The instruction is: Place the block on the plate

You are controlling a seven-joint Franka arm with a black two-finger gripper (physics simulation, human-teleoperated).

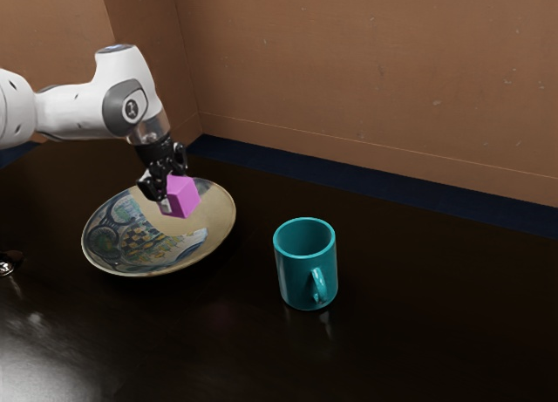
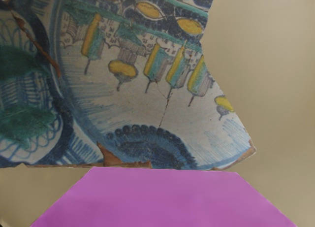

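**Your claw (image 1: 176,195) has the block (image 1: 185,200) up over the plate (image 1: 223,212)**

You have the pink block gripped in the claw, closed on its sides. The block hangs in the air over the plate, a little tilted, toward the plate's far side and the exterior view's right. You can't read its exact height above the plate from here.

Your white arm (image 1: 74,111) reaches in from the exterior view's left and bends down to the claw. In the wrist view, the block looms large in front of the plate's painted surface, with blue, green and yellow patterns against a plain tan area.

The plate is wide and round with a raised rim, and sits on the dark, glossy bench (image 1: 418,332). To its right in the exterior view, nearer to the camera and clear of the rim, you have a teal mug (image 1: 294,275) standing upright, its handle (image 1: 320,285) toward the near side. At the exterior view's left edge, you can see part of a small, dark, shiny object (image 1: 10,260). Beyond the bench's far edge, you have a brown wall (image 1: 375,71).
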